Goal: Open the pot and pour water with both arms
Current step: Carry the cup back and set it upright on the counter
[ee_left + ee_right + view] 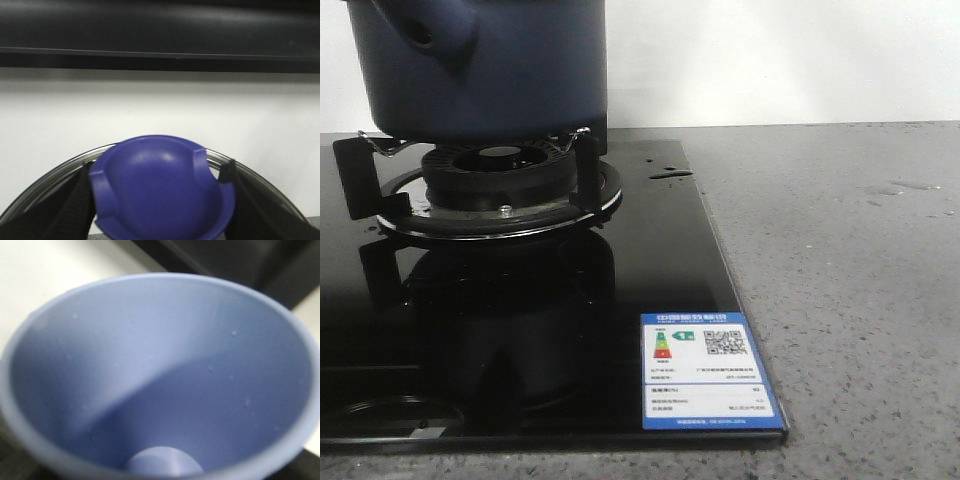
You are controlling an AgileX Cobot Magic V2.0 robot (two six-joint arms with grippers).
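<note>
The dark navy-blue pot (490,65) stands on the gas burner (500,175) at the far left in the front view, its stubby pierced handle (435,35) pointing toward me. Its top is cut off by the frame. No arm shows in that view. In the left wrist view, my left gripper (157,175) is shut on the blue lid knob (160,190). Black fingers (75,200) press both sides, and the lid's metal rim (55,172) arcs behind. In the right wrist view, the light blue cup (155,375) fills the frame, mouth toward the camera, hiding my right gripper's fingers.
The black glass cooktop (620,330) carries a blue-and-white energy label (708,372) at its front right corner. Grey speckled counter (850,300) lies to the right, with water drops (905,187) on it. A white wall (160,110) and a dark hood (160,30) are behind.
</note>
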